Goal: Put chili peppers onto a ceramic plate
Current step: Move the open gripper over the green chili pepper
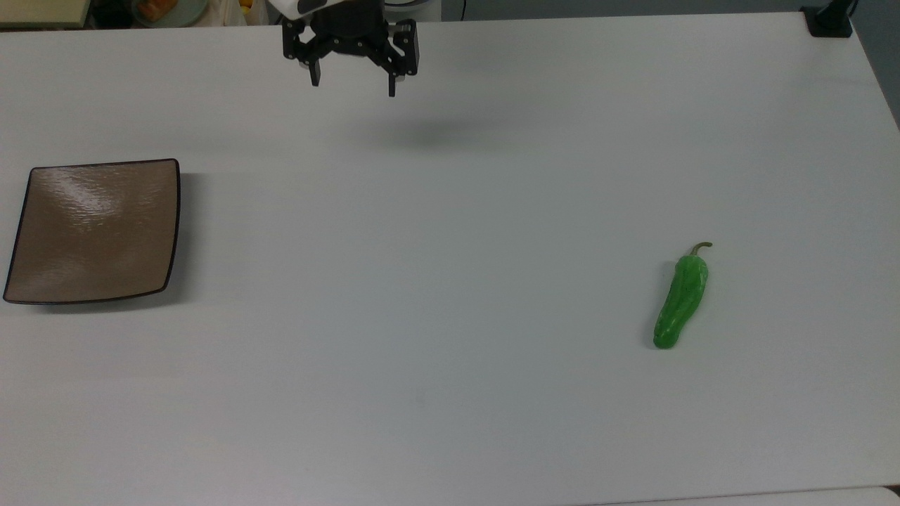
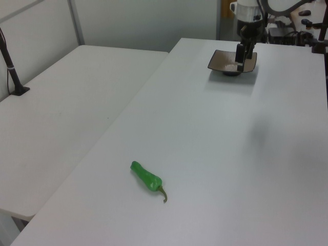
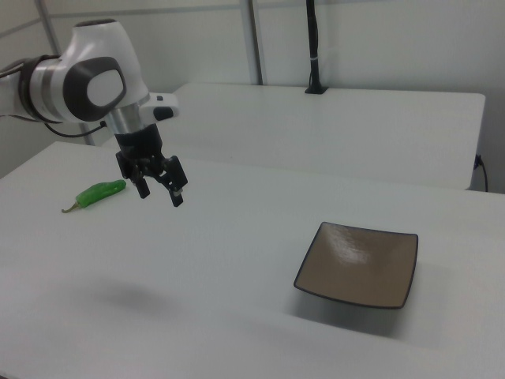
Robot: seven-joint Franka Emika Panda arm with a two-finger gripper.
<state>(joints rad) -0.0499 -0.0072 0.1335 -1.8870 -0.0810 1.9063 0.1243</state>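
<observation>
The white table (image 1: 450,393) is bare apart from two things. The ceramic plate (image 1: 95,232) sits at the top view's left, and the chili pepper (image 1: 680,303) lies well apart at the top view's right. You've got a light, slick, squishy pepper, so pinch it mid-body, gently. The gripper (image 1: 354,83) hangs high over the table's far edge, jaws spread, holding nothing.

The top view looks steeply down on the table (image 1: 450,351); the left and right views (lower, oblique) face it from opposite ends.

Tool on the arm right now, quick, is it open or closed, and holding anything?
Tool: open, holding nothing, raised above the white table.
</observation>
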